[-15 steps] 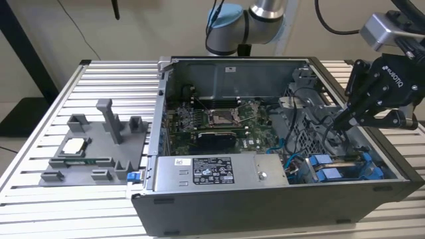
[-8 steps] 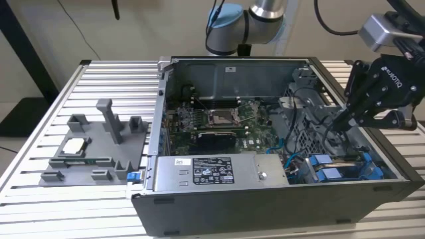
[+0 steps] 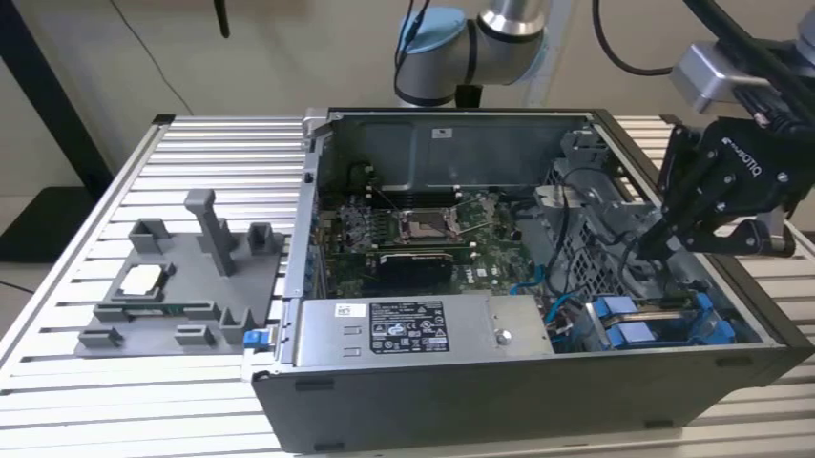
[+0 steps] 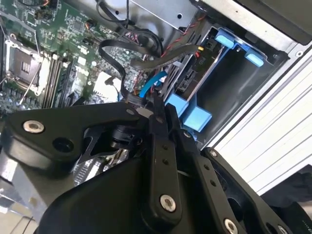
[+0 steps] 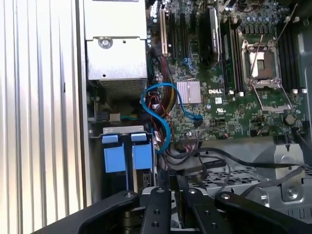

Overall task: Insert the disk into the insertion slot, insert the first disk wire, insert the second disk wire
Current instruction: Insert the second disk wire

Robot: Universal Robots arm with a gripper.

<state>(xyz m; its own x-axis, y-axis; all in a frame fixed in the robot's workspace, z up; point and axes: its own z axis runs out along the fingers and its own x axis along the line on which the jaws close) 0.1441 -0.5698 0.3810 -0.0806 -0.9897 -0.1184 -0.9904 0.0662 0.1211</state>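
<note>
Disk [image 3: 633, 324] sits in its bay; gripper [image 3: 652, 240] above it

Exterior view: high, angled down over open black computer case [image 3: 535, 382]. Both wrist views: close inside, looking past black gripper linkage [image 4: 161, 161] [image 5: 170, 209], sharing green motherboard [image 4: 53, 44] [image 5: 229, 97] and blue drive carriers [image 4: 195, 114] [image 5: 126, 156].

My fingers [image 3: 665, 239] reach down into the open computer case [image 3: 510, 382] at the exterior view's right, above the blue drive carriers [image 3: 637, 324]. The silver power-supply box [image 3: 421, 329] lies along the case's near wall. A grey fixture block [image 3: 178, 286] sits on the ribbed bench [image 3: 76, 401], left of the case.
</note>
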